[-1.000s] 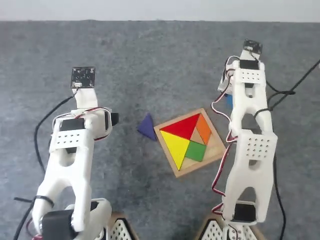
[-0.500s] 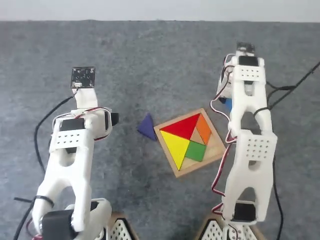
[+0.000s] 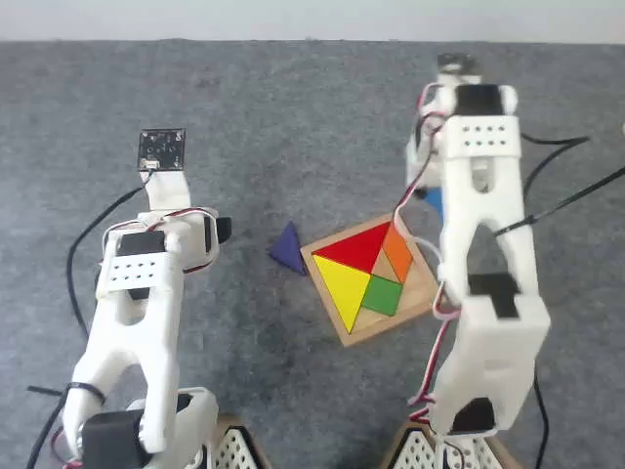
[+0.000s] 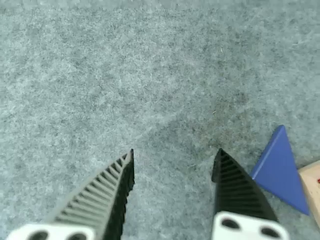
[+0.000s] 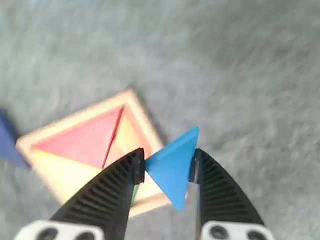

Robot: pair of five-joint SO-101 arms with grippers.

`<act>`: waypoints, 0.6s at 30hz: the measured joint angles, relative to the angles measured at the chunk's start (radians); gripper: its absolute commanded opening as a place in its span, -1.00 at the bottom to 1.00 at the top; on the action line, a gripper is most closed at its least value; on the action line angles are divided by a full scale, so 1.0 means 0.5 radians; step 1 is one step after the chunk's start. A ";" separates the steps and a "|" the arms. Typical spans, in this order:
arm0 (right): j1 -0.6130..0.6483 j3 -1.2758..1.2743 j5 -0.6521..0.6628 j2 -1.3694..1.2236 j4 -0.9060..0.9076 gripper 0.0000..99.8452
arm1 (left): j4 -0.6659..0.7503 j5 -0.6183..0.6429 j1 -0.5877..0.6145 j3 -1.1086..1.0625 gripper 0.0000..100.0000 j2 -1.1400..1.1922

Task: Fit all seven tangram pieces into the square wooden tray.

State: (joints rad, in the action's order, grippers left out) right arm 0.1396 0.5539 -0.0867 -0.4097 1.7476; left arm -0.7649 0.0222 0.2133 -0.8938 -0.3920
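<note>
Right wrist view shows the right end effector [image 5: 166, 159] clenched on a blue triangle [image 5: 172, 167] raised near the tray [image 5: 75, 120], likely for its gap, while the left end effector [image 4: 176, 152] hangs released.

Dark blue triangle [image 3: 286, 249] just beside tray [image 3: 420, 281] — open carpet [image 3: 293, 127] toward left tool [image 4: 175, 153]

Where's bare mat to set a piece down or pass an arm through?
Bare: the far mat between the arms, beyond the dark blue triangle and tray; also the near strip between the arm bases. Crowded: the tray's right side under the right arm, and its left corner, where the dark blue triangle lies.
</note>
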 measured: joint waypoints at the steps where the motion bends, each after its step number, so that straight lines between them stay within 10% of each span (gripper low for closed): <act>1: 0.046 -0.132 -0.012 0.101 -0.018 -0.76 | 0.003 0.000 0.000 0.000 -0.52 0.000; 18: 0.531 -2.176 -0.451 1.320 -0.773 -0.99 | 0.009 0.000 0.000 0.000 -0.52 0.000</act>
State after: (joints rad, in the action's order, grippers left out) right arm 0.4051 -0.5340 -0.3122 0.2501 1.3610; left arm -0.7603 0.0222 0.2133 -0.8938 -0.3920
